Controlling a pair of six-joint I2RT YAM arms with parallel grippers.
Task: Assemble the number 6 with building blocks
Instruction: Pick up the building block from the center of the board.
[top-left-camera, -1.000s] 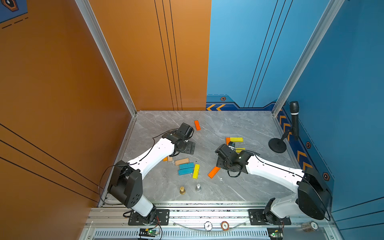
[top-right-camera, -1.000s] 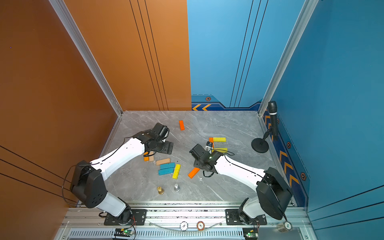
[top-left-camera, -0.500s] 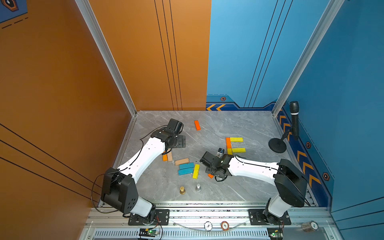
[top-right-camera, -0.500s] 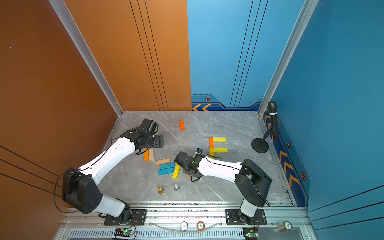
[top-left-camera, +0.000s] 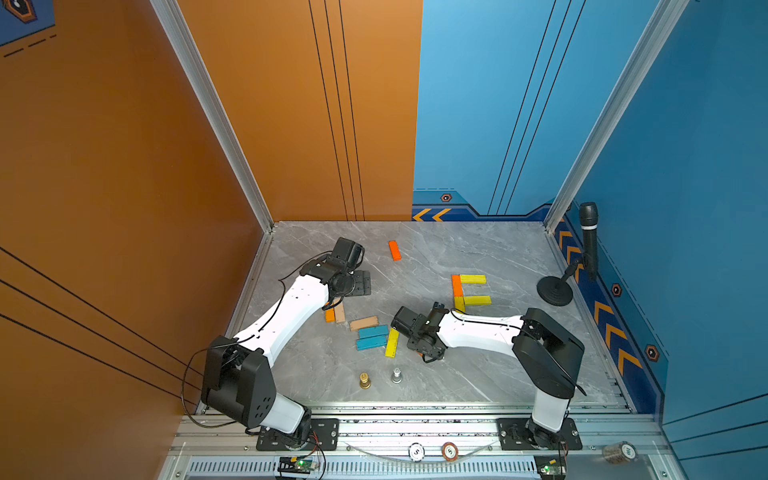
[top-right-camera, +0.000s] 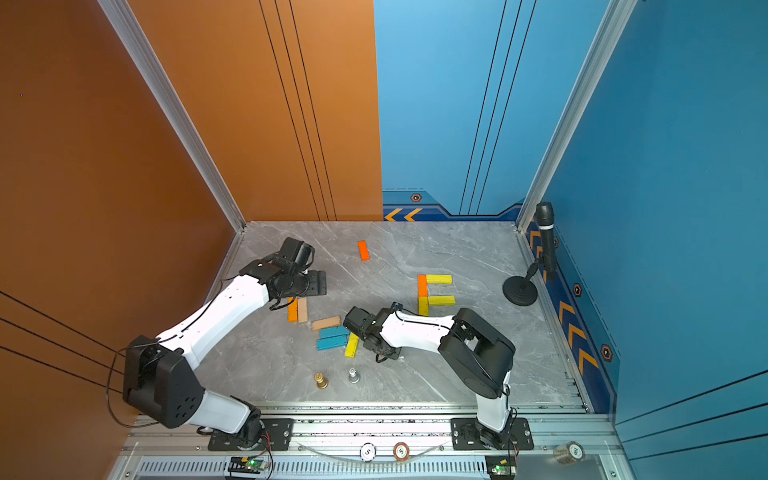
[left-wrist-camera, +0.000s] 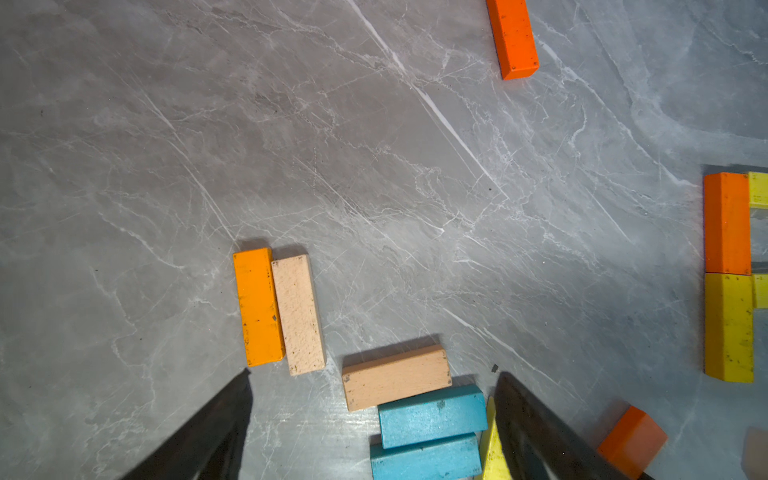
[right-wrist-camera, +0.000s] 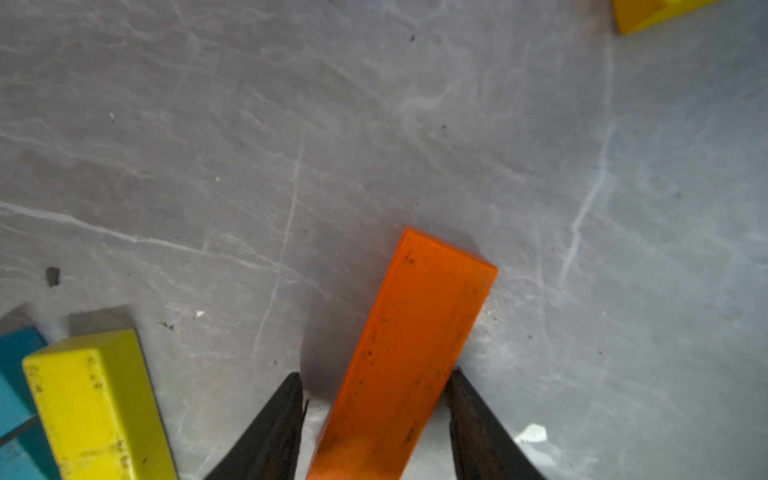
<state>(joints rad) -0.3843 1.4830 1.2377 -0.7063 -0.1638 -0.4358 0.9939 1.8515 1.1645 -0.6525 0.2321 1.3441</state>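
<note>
The cell is bounded by smooth orange wall panels (top-left-camera: 124, 166) and blue wall panels (top-left-camera: 498, 104), each scored with thin dark lines. Between them a grey tabletop (top-left-camera: 478, 374) with white marble veining is laid. A black microphone (top-left-camera: 589, 237) is held on a round-footed stand at the blue side. The left gripper (left-wrist-camera: 372, 372) is seen with tapered black fingers spread wide above the tabletop, nothing clasped. The right gripper (right-wrist-camera: 376, 372) is set astride an orange block (right-wrist-camera: 407, 345) lying on the tabletop: 1 finger is touching its edge, the other is parted from it by a sliver. The building blocks (top-left-camera: 364, 323) are flat rectangular planks, matte-painted or bare grainy wood. 4 are joined near the right gripper: an orange plank (top-left-camera: 456, 285) and a yellow plank (top-left-camera: 459, 303) end to end, with a far yellow bar (top-left-camera: 472, 279) and a near yellow bar (top-left-camera: 477, 300) branching sideways. 2 teal planks (top-left-camera: 372, 331), tan, orange and yellow ones are clustered between the 2 grippers. A gold pawn (top-left-camera: 365, 380) and a silver pawn (top-left-camera: 397, 375) are stood at the front.
</note>
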